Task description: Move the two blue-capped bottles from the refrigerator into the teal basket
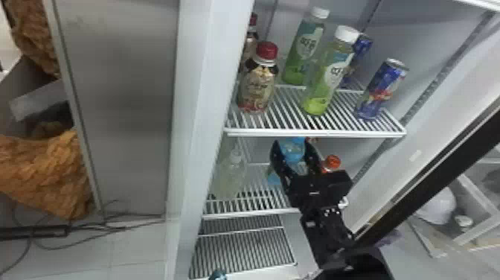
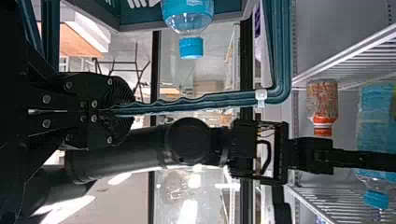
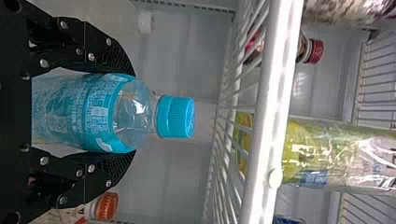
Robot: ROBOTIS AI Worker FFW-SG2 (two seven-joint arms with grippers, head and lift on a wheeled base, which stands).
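Observation:
In the head view my right gripper (image 1: 292, 142) is inside the refrigerator, its fingers around a blue-capped bottle (image 1: 294, 152) on the middle shelf. The right wrist view shows that gripper (image 3: 134, 113) shut on the label of this bottle (image 3: 100, 112), one finger pressed to each side and the blue cap (image 3: 175, 116) free beyond them. My left gripper (image 2: 127, 110) is closed on the handle of the teal basket (image 2: 201, 100). Another blue-capped bottle (image 2: 188, 21) stands at the basket, its lower part outside the left wrist view.
An orange-capped bottle (image 1: 331, 163) stands right of the held bottle, a clear white-capped one (image 1: 232, 167) left of it. The upper shelf's front edge (image 1: 316, 133) runs just above my right gripper, with bottles and cans on that shelf. The refrigerator's side wall (image 1: 201, 111) rises at left.

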